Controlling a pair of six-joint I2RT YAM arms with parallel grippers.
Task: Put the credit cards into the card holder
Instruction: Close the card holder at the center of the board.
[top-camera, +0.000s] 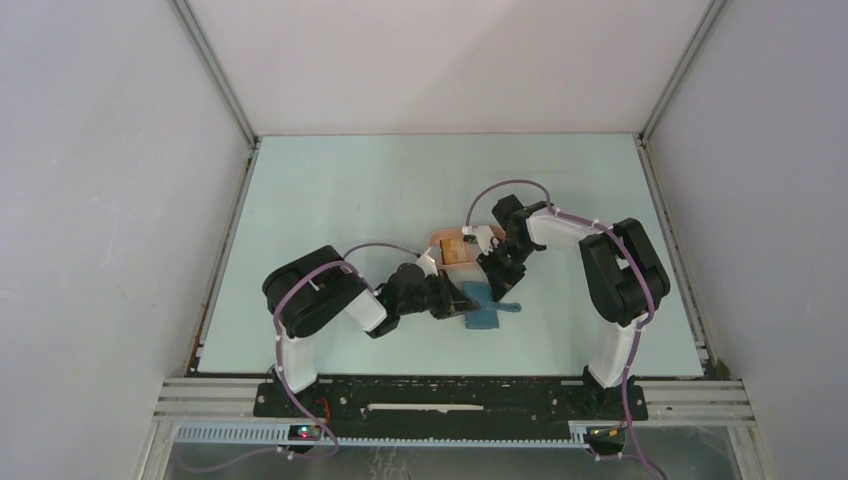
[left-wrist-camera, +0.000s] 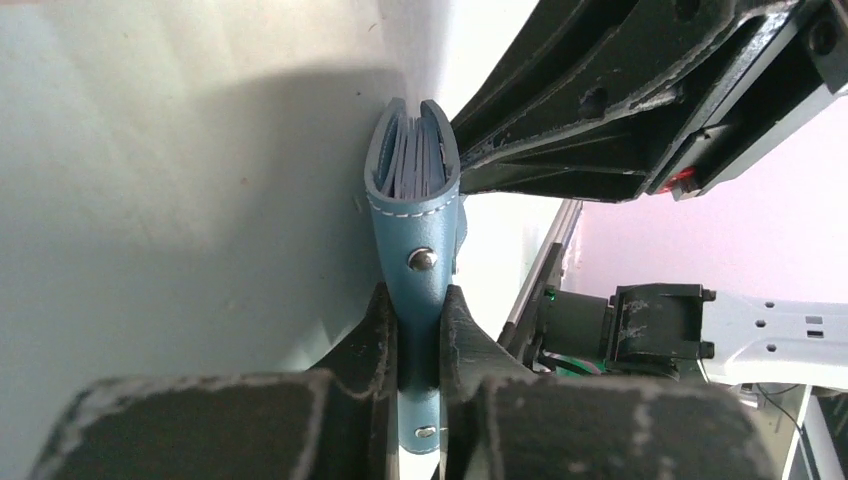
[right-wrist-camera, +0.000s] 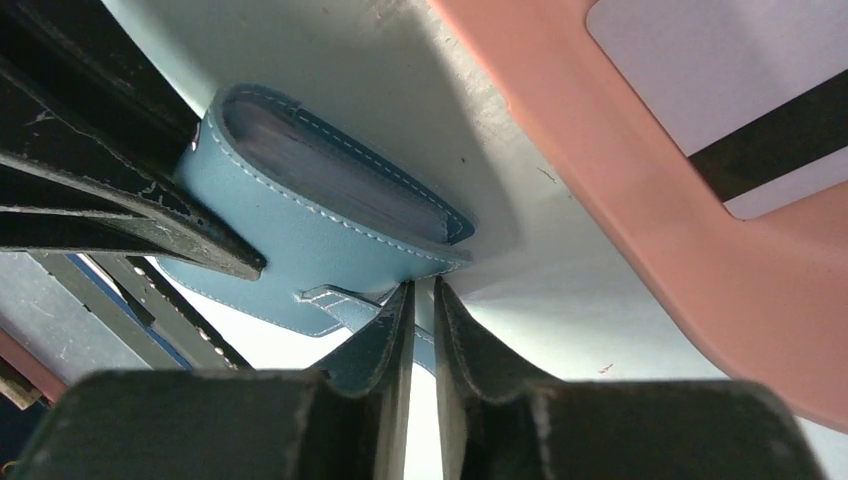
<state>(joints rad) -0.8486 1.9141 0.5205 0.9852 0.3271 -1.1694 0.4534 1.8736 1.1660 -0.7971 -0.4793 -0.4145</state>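
Left wall (top-camera: 100, 200), back wall (top-camera: 440, 60) and right wall (top-camera: 780, 150) are enclosing the cell: plain grey-white panels, with metal strips running up the corners. The surface (top-camera: 330, 200) is showing pale mint, lit evenly, and the wrist views are picking up only a few small specks on it. A slotted metal rail (top-camera: 450, 410) is running along the near edge under both bases.

The left arm (top-camera: 320, 300) is folding low and reaching right toward centre. The left tool (left-wrist-camera: 420, 300) is clamping the card holder (left-wrist-camera: 415, 215), one finger on each face, with the spine and snap facing its camera. The holder is lying flat on the surface near centre, its blue-grey inner leaves fanning slightly at the far end.

Just behind it the peach tray (top-camera: 440, 240) is lying flat, with one orange and one grey credit card (top-camera: 453, 250) resting in it.

The right tool (right-wrist-camera: 420, 295) is sitting at the holder's strap (right-wrist-camera: 335, 298), its fingers narrowed to a thin slit. I cannot tell whether the strap is actually pinched. The right arm (top-camera: 620, 270) is arching in from the right side.
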